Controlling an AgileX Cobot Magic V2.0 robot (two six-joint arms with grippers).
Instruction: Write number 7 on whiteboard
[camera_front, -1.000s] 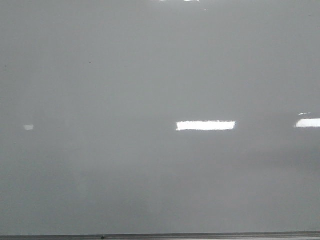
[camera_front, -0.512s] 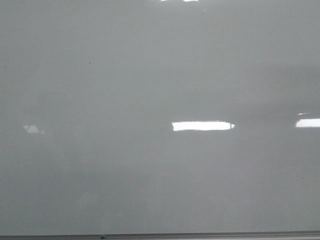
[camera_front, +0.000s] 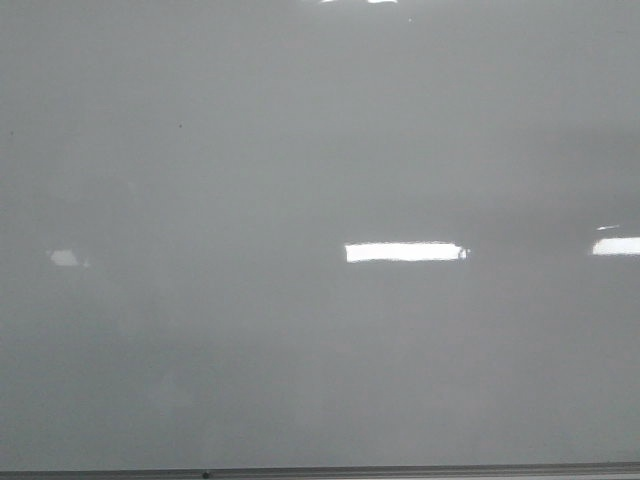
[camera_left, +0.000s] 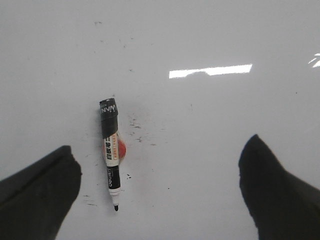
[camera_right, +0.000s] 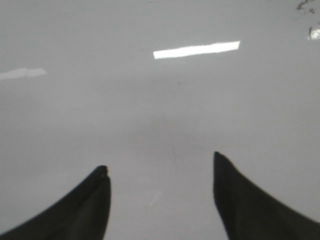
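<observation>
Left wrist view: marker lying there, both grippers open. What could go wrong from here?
1. The marker lies flat and uncapped on a white surface, off to one side of the open left gripper; a straight close may miss it.
2. Its tip may smear that already speckled surface.
3. The whiteboard shows no 7 yet; glare could mask thin strokes.

You've got a glossy white tabletop w/ glare strips and small dark smudges. One marker lies flat on it, black cap, tip bare, over a red-orange spot. Nothing else touching it.
</observation>
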